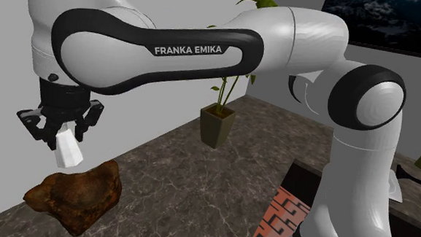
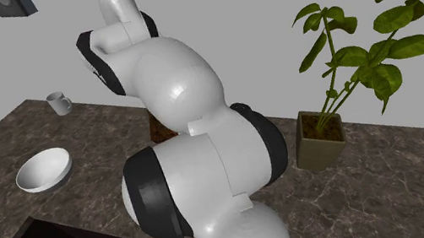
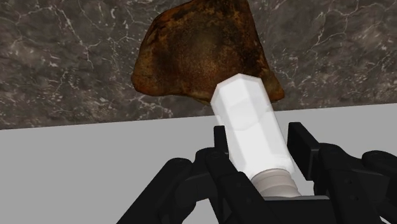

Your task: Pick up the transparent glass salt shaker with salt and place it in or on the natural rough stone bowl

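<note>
White shaker (image 1: 67, 150) hangs tilted, clamped in the jaws of the gripper (image 1: 61, 132), bowl (image 1: 74, 192) just below. Released so, it could topple and roll off the bowl's shallow, uneven rim.

Buried between the fingers of the gripper (image 1: 61, 133) – upper end of the white salt shaker (image 1: 67, 152); mostly covered by the arm (image 2: 171, 85) – brown stone bowl (image 2: 161, 129), potted plant (image 1: 219, 122) stems
</note>
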Robot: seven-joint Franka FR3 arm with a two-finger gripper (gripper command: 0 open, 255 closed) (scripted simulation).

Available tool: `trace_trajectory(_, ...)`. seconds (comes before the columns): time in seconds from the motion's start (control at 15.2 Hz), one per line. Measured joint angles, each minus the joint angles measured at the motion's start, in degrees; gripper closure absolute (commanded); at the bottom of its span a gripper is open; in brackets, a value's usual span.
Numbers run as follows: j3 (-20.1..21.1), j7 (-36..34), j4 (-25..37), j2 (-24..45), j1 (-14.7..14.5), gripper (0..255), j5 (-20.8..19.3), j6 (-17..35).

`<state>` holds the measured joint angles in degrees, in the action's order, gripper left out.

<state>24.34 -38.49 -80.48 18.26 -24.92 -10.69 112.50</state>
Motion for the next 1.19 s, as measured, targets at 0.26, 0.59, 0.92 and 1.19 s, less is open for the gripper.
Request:
trace_trajectory(0.26,0.0,-0.7,-2.7,0.2,-0.1,255,-0.3,2.8)
trace_trajectory(0.59,-0.2,-1.1,-6.3,0.2,0.1,255,-0.6,6.4)
trace_trajectory(0.92,-0.4,-1.5,-9.6,0.6,0.3,255,-1.0,10.1)
trace_trajectory(1.19,-0.4,-1.7,-10.2,0.8,0.3,255,-1.1,10.8)
